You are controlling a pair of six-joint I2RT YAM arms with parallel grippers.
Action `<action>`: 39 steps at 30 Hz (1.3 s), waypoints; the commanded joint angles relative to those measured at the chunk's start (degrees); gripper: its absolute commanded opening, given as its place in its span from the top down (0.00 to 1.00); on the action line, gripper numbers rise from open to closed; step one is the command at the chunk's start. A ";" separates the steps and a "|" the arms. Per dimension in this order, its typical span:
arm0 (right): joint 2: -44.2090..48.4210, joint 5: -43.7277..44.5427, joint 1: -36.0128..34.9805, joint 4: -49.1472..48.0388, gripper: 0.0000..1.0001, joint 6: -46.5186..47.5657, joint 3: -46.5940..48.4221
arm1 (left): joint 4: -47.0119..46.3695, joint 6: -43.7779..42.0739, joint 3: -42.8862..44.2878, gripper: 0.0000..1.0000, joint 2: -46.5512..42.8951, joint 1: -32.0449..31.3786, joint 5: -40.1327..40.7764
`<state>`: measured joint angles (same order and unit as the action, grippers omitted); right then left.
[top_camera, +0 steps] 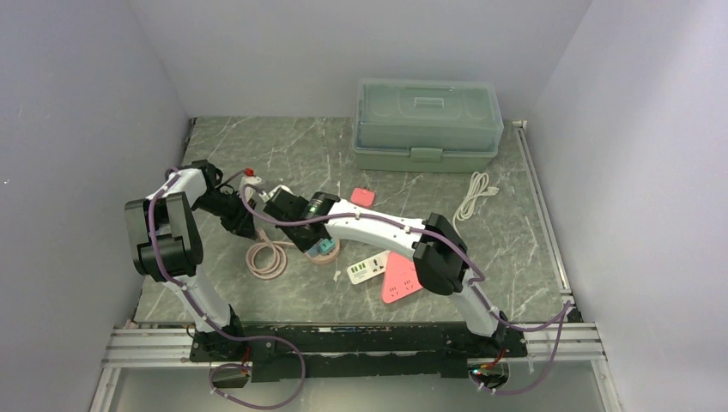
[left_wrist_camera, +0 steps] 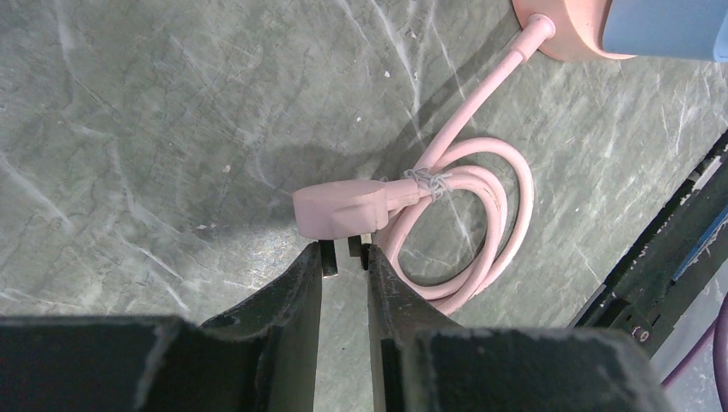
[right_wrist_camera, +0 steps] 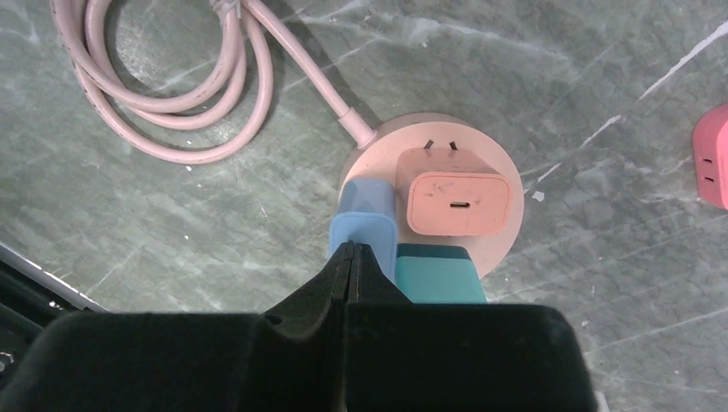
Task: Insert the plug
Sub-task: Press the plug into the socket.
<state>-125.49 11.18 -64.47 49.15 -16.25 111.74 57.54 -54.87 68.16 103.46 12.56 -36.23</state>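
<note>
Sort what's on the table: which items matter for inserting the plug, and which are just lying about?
For the job: pink plug, its coiled cable, round pink hub, left gripper; probably the hub as socket for the blue plug.
Lying about: green lidded box, white power strip, white cable, pink wedge, small pink pad.

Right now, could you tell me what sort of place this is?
Likely a robot test cell: plain walls box in a marble-patterned table, with left arm and right arm bolted along its near edge.

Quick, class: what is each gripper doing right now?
Left gripper: narrow gap, tips at the pink plug; grip cannot be told.
Right gripper: closed, holding nothing.
</note>
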 commanded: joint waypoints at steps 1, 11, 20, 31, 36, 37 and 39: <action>-6.34 -3.62 0.57 3.54 1.00 -0.61 -5.64 | 1.64 -2.02 1.56 0.82 -0.03 -0.07 -1.97; -3.34 -3.37 1.04 1.35 1.00 -2.57 -14.11 | 1.35 -1.82 1.80 0.83 -0.01 -0.03 -1.33; -1.39 -3.12 2.67 -1.80 1.00 -3.09 -20.78 | 0.99 -1.47 1.74 0.84 -0.25 0.01 -0.92; -2.10 -2.05 3.75 -3.14 1.00 -1.34 -23.33 | 1.51 -1.65 2.01 0.85 -1.23 0.48 -0.17; -2.00 -1.93 3.90 -4.32 1.00 -1.32 -24.72 | 2.06 -1.64 2.86 0.86 -1.48 0.57 -0.08; -2.15 -1.81 3.97 -4.36 1.00 -1.28 -24.54 | 2.25 -1.74 3.20 0.86 -1.57 0.55 -0.03; -2.42 -2.02 4.08 -4.54 1.00 -1.04 -24.10 | 2.71 -1.86 3.66 0.86 -1.79 0.76 0.10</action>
<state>-118.28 6.87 -62.17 31.22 -19.07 94.00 58.19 -55.02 68.97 103.46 12.69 -35.99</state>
